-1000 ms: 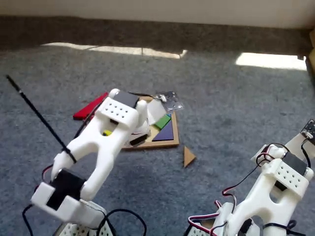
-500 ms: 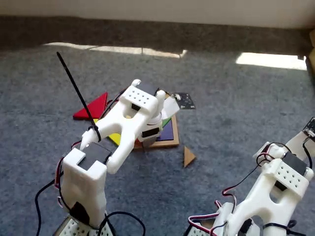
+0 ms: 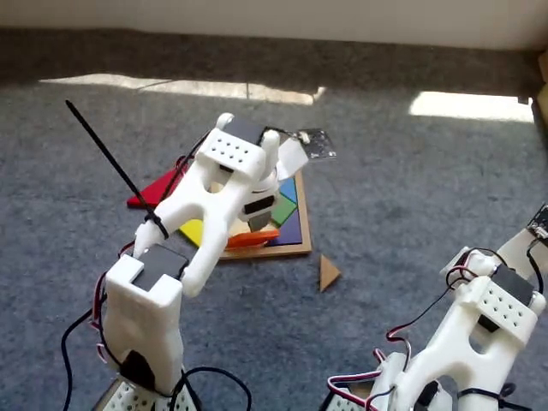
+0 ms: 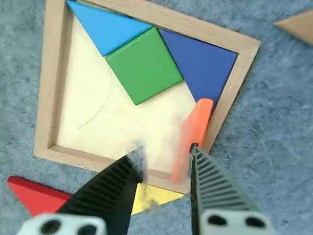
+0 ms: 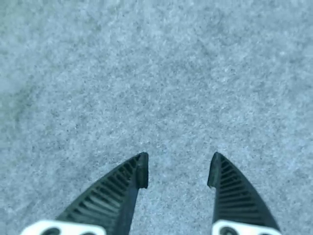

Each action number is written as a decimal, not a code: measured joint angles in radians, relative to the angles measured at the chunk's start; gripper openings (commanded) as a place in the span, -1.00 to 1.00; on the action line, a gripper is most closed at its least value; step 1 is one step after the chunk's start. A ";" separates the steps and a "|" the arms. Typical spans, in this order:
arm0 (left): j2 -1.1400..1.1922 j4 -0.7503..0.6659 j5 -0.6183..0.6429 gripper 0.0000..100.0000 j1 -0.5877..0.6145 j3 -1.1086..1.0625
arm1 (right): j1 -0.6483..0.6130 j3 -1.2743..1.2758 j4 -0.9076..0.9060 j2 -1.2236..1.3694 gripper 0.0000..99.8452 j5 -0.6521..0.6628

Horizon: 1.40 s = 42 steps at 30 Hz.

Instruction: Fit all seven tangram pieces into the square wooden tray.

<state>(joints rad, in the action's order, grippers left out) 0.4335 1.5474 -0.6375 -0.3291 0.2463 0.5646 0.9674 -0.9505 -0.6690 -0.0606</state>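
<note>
Three pieces (blue triangle point(image 4: 110, 29), green square point(image 4: 144, 64), navy triangle point(image 4: 205, 68)) lay in the tray point(image 4: 49, 88). The left gripper point(image 4: 165, 152) had its jaws apart, with an orange piece point(image 4: 195, 122) against one side. The right gripper point(image 5: 177, 169) gaped wide over carpet point(image 5: 146, 73).

Grey carpet point(image 3: 411, 223) with sunlit patches point(image 3: 467, 104)

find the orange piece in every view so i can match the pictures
High view: orange piece at the wooden tray's near edge, under the left arm.
Left wrist view: orange piece slanted across the tray's rim, beside a finger of the left claw.
Right wrist view: carpet beneath the right claw.
Shared landmark: the dark blue triangle next to it.
</note>
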 measured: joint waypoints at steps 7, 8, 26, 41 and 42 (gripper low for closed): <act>0.000 0.008 0.000 -0.68 -0.003 0.003 | 0.000 0.000 0.000 0.000 -0.59 0.000; 0.000 0.021 0.000 -0.68 -0.002 0.003 | 0.000 0.000 0.000 0.000 -0.59 0.000; 0.118 0.031 0.000 -0.68 0.044 0.048 | 0.000 0.000 0.000 0.000 -0.59 0.000; 0.241 0.071 0.000 -0.68 0.106 0.288 | 0.000 0.000 0.000 0.000 -0.59 0.000; 0.241 0.095 0.000 -0.68 0.106 0.307 | 0.000 0.000 0.000 0.000 -0.59 0.000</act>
<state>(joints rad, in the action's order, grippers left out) 0.6743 1.6425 -0.6375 -0.2232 0.5531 0.5646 0.9674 -0.9505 -0.6690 -0.0606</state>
